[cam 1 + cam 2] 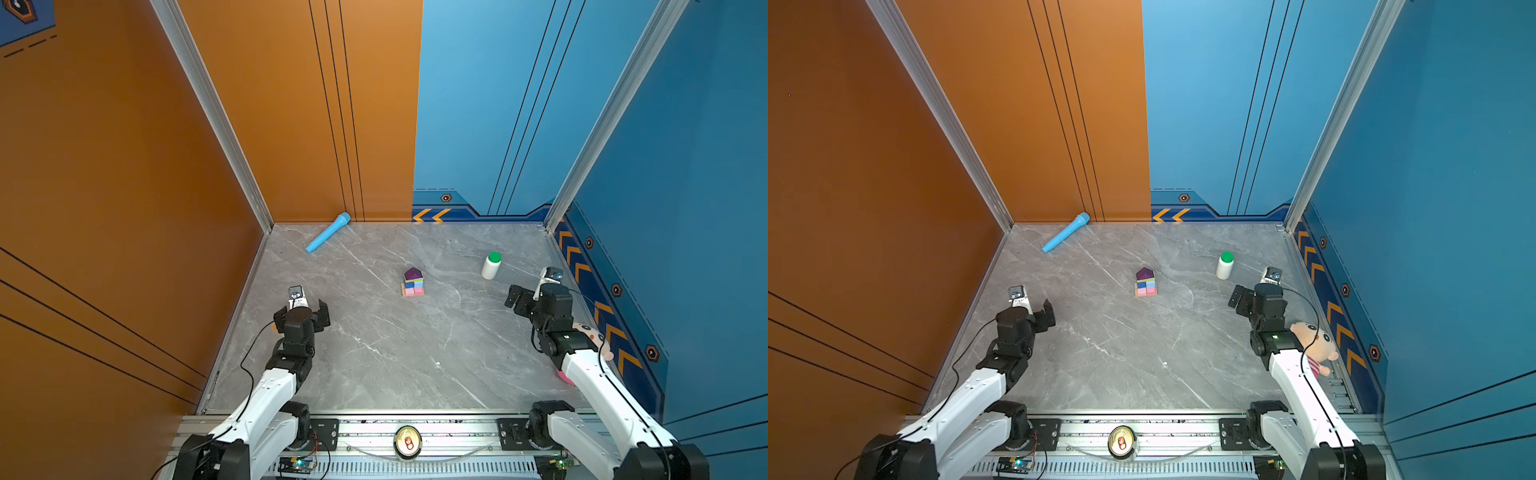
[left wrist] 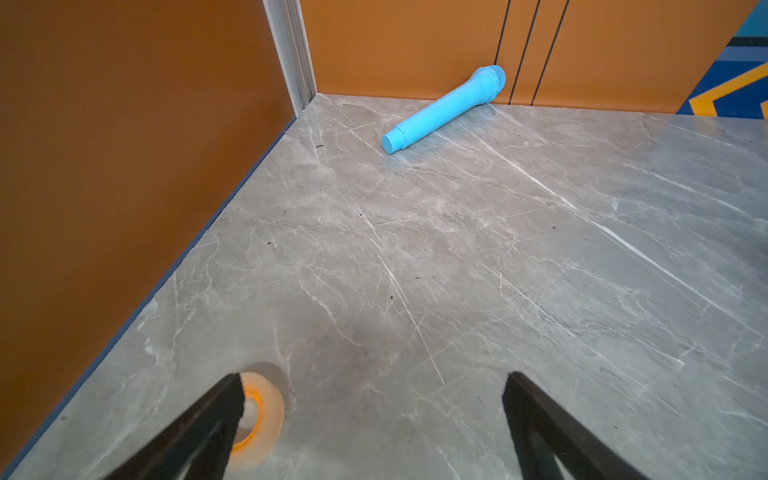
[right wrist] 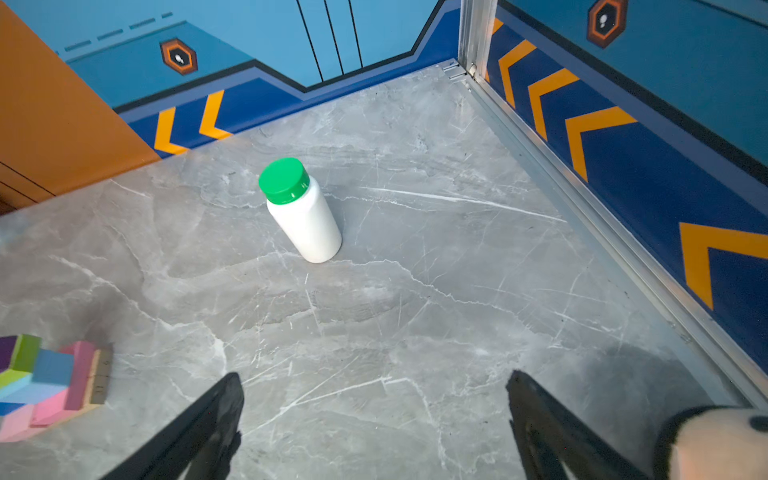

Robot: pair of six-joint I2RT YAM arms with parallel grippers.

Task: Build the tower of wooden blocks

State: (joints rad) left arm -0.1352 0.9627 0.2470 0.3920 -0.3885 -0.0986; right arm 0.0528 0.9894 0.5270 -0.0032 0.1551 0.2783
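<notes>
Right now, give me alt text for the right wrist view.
A green-capped white bottle stands upright on the grey marble table, beyond the open right gripper. The tower shows partly at the frame's edge.

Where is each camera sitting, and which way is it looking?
Both top views: high above the front rail, looking down toward the back walls; both arms show, the tower between them.
Left wrist: on the left arm, facing the orange corner and blue microphone; open left gripper shows.
Right wrist: on the right arm, facing the blue corner and white bottle; open right gripper shows.
Shared: right wrist and top views both see tower and bottle.
</notes>
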